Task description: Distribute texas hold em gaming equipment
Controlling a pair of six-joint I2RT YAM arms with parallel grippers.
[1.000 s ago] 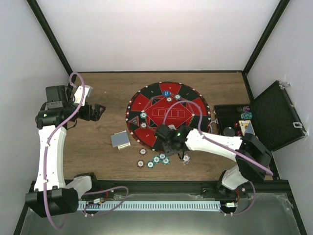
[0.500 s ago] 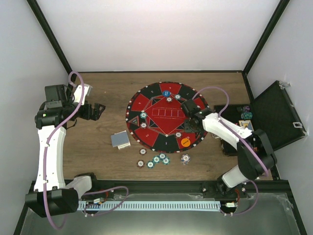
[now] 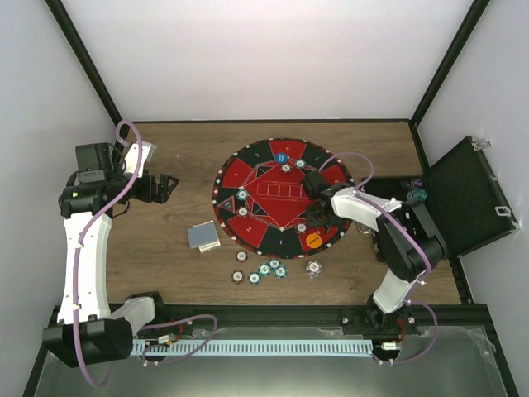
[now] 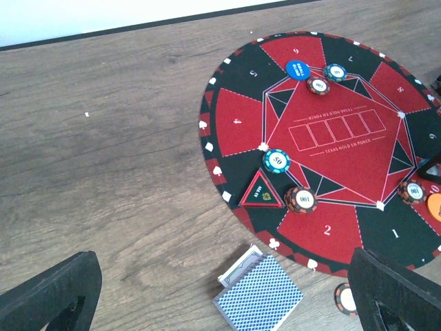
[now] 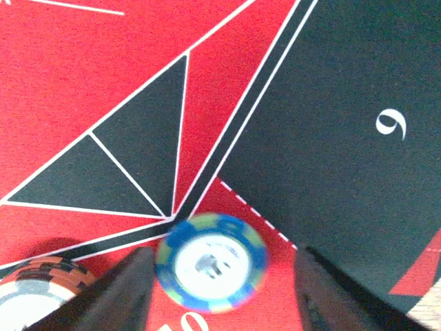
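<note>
Chips in the left wrist view number five on the round mat: two poker chips at 12 o'clock beside the one blue button disc, two at 9 o'clock, and one at 5 o'clock by the one orange button disc. Seven more chips lie on the counter off the rim at 6 o'clock, and one deck of cards sits at 8 o'clock. The right hand, low over the mat at 4 o'clock, stands unclenched astride a blue-green chip lying flat by black segment 9, with a red-and-black chip just beside it, while the left hand hangs released, spread wide, at 9 o'clock.
</note>
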